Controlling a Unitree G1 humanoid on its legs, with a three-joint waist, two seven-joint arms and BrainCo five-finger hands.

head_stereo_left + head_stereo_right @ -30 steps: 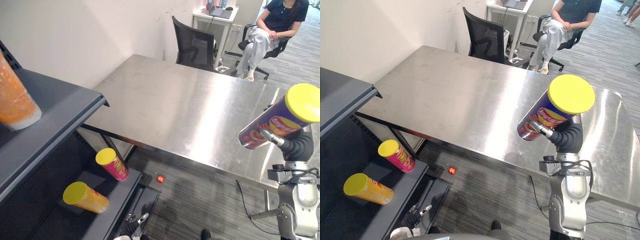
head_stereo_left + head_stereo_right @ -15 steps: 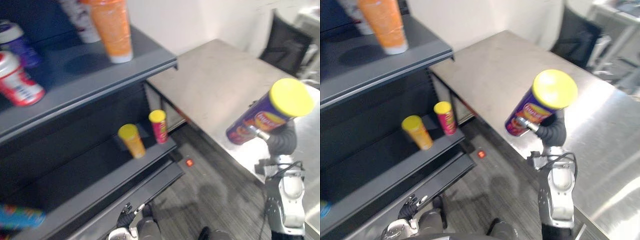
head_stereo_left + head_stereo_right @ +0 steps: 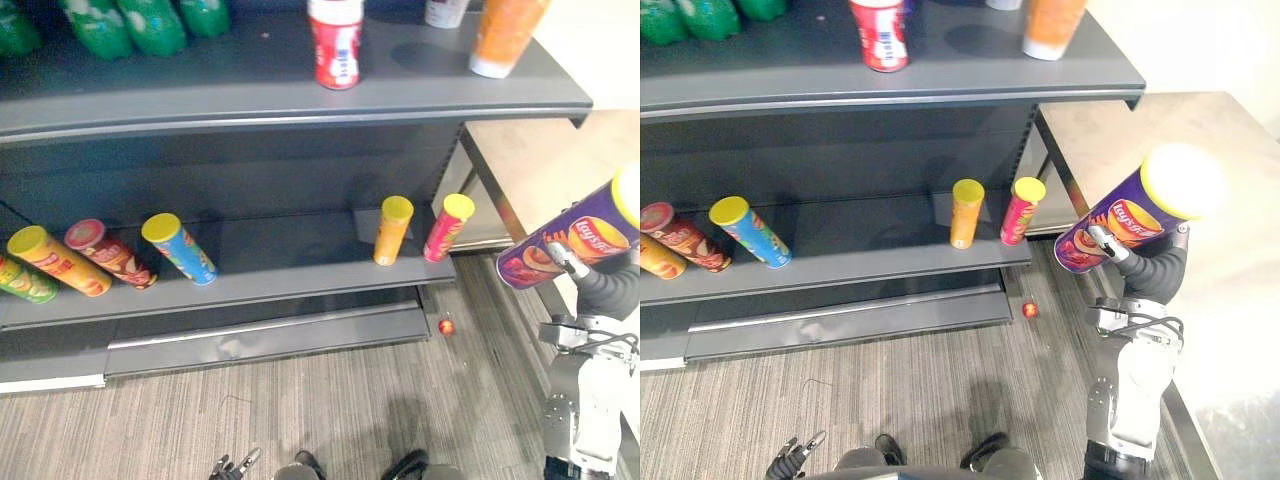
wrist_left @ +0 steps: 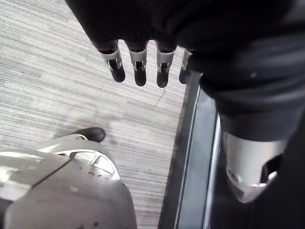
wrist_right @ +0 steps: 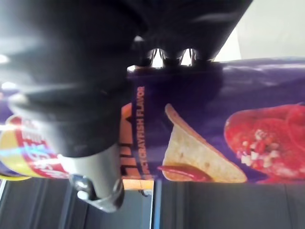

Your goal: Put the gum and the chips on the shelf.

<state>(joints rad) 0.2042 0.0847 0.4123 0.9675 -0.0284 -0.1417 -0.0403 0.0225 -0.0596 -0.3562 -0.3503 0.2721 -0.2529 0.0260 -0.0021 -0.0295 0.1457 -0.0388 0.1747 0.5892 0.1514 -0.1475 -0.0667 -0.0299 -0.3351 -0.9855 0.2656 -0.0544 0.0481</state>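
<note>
We see right robot hand (image 3: pixel 1112 246) clamped round a glossy purple cylindrical chips can (image 3: pixel 1122 222) | left robot hand (image 4: pixel 139 67) fingers loose | dark shelf (image 3: pixel 300 272), striped grey carpet (image 3: pixel 330 400).

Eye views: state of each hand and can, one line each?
purple chips can: lid on, tilted, held in the air
right hand: shut on the purple chips can
left hand: open, holding nothing
orange can: standing on the lower shelf, lid on
pink can: standing beside it, lid on
</note>
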